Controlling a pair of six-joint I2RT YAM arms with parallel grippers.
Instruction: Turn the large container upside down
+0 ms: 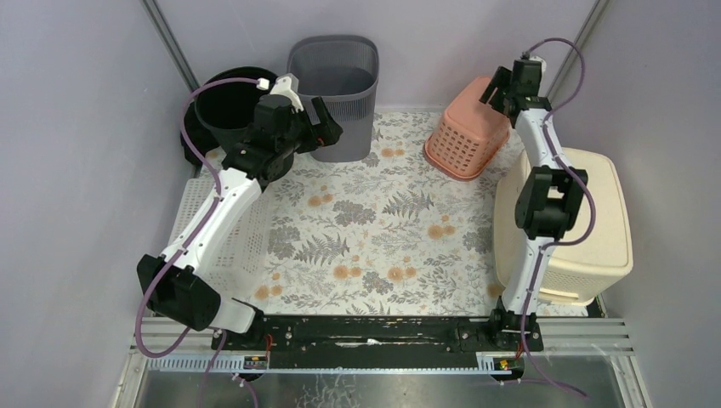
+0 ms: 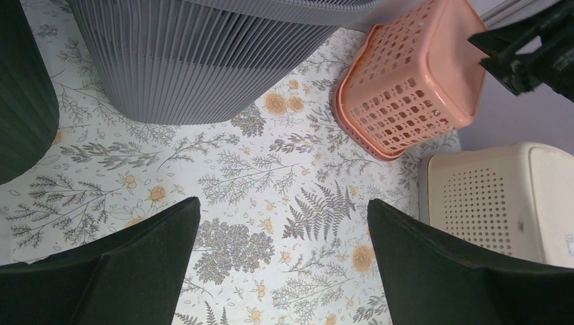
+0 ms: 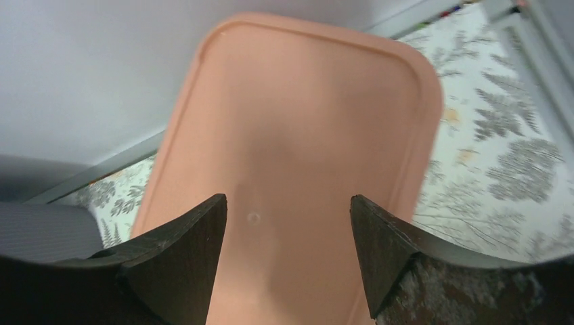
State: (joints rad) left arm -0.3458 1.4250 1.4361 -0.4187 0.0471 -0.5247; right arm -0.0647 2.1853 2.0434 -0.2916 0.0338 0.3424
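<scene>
Two grippers, both spread and empty: the left gripper sits beside the upright grey bin at the table's far edge — probably the large container — the right gripper over the pink basket. Pinch the bin's rim, then tip it slowly.

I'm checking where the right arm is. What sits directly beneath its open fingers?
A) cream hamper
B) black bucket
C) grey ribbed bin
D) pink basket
D: in the right wrist view the right gripper, jaws apart, hangs over the pink basket, whose smooth solid base faces the camera.
</scene>
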